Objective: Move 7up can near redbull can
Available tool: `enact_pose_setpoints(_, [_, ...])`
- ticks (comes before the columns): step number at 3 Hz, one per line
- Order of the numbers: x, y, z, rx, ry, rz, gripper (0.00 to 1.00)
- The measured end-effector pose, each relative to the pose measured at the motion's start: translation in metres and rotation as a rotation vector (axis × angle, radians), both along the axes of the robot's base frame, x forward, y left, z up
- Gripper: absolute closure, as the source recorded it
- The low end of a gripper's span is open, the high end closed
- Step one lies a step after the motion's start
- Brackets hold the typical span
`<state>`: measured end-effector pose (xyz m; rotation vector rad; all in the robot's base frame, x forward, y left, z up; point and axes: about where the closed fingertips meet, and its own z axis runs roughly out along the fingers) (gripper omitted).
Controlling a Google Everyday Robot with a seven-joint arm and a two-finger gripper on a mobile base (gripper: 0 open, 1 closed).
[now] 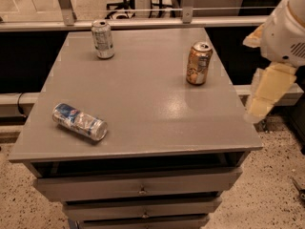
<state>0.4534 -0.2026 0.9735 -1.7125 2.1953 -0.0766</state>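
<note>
The 7up can (102,38), silvery-white with green markings, stands upright at the far left of the grey table (143,104). The redbull can (79,121), slim, blue and silver, lies on its side near the front left edge. My gripper (265,87), with cream-coloured parts under a white arm housing (286,30), hangs off the table's right edge. It is far from both cans and holds nothing that I can see.
An orange-brown can (198,63) stands upright at the right of the table, closest to the gripper. Drawers (138,190) sit below the tabletop. A rail (143,23) runs behind the table. Speckled floor lies around it.
</note>
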Motion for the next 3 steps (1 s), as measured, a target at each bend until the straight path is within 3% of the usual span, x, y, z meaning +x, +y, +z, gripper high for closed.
enact_pose_setpoints(2, [0.088, 0.084, -0.009, 0.096, -0.087, 0.109, 0.00])
enact_pose_setpoints(3, [0.143, 0.138, -0.004, 0.152, -0.151, 0.162, 0.00])
